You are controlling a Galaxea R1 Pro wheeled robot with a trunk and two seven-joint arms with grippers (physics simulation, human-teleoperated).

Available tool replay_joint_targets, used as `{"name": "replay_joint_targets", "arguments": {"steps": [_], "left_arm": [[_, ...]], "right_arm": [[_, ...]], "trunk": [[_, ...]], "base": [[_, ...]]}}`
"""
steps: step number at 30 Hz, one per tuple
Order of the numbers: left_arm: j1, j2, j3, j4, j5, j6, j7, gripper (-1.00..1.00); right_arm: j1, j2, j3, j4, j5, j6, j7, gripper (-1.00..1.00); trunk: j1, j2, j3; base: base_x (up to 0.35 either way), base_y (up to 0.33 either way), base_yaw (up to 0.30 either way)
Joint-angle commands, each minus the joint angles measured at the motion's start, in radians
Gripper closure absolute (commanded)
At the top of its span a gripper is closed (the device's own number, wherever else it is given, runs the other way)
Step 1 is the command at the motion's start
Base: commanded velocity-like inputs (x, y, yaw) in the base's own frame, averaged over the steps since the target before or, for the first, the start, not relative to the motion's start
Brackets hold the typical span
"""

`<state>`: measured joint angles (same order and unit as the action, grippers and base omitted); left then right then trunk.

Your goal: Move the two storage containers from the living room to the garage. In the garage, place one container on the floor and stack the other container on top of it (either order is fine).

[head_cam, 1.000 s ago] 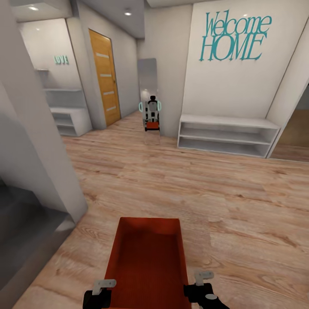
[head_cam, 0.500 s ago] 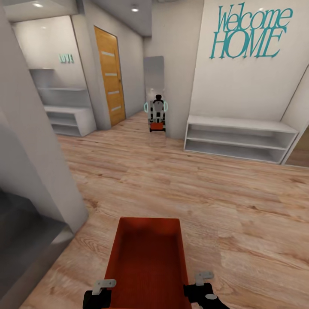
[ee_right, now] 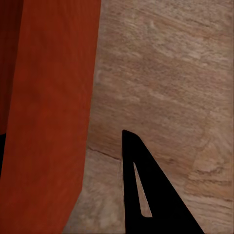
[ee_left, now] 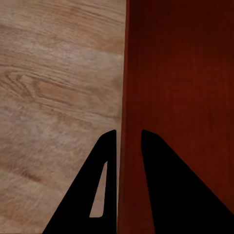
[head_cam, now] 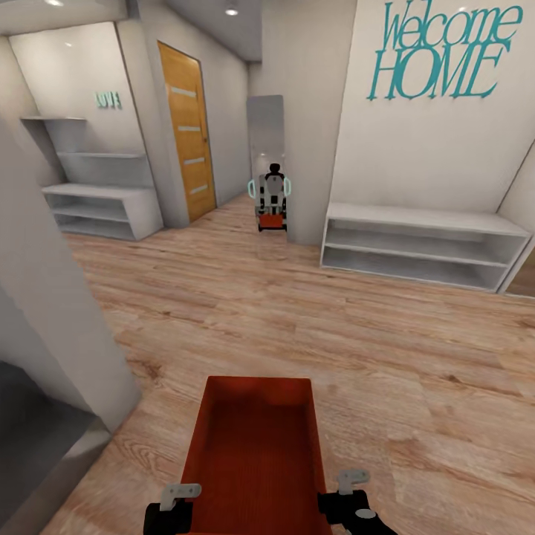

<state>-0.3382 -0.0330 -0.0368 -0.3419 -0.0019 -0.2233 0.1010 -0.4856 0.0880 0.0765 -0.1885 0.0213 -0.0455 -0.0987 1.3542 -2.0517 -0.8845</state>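
Robot's in a hallway w/ a wood-plank floor, carrying one storage container out in front, held off the ground btw both arms. Left gripper is clenched on the tub's left wall, one finger either side of the rim; right gripper straddles the right wall the same way, so grasping it too, as far as I can judge. Risks from here: grip is only a thin pinch on two flaring walls, so a hard turn or sudden stop of the base could let the tub tilt or slip out. The grey wall corner sits close on the robot's left; cutting that corner too tight could knock the tub or the left arm. Ahead, a mirror shows the robot's reflection and sits beside a white shelf unit under the "Welcome HOME" lettering; an orange door lies left of it. No concrete seen yet, so garage prob. some way off
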Motion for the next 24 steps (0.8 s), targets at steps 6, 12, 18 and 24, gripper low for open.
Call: {"name": "replay_joint_targets", "arguments": {"steps": [6, 12, 18, 24], "left_arm": [[-0.001, 0.001, 0.008, 0.0, 0.0, -0.004, 0.016, 1.0], [-0.001, 0.001, 0.008, 0.0, 0.0, -0.004, 0.016, 1.0], [-0.001, 0.001, 0.008, 0.0, 0.0, -0.004, 0.016, 1.0], [-0.001, 0.001, 0.008, 0.0, 0.0, -0.004, 0.016, 1.0]], "right_arm": [[-0.001, -0.001, 0.005, 0.001, 0.004, -0.002, -0.01, 1.0], [-0.001, -0.001, 0.005, 0.001, 0.004, -0.002, -0.01, 1.0], [-0.001, -0.001, 0.005, 0.001, 0.004, -0.002, -0.01, 1.0], [-0.001, -0.001, 0.005, 0.001, 0.004, -0.002, -0.01, 1.0]], "trunk": [[0.0, 0.0, -0.001], [0.0, 0.0, -0.001], [0.0, 0.0, -0.001], [0.0, 0.0, -0.001]], "base": [[0.344, -0.019, 0.0], [0.344, -0.024, 0.0], [0.344, -0.058, 0.0], [0.344, -0.069, 0.0]]}}
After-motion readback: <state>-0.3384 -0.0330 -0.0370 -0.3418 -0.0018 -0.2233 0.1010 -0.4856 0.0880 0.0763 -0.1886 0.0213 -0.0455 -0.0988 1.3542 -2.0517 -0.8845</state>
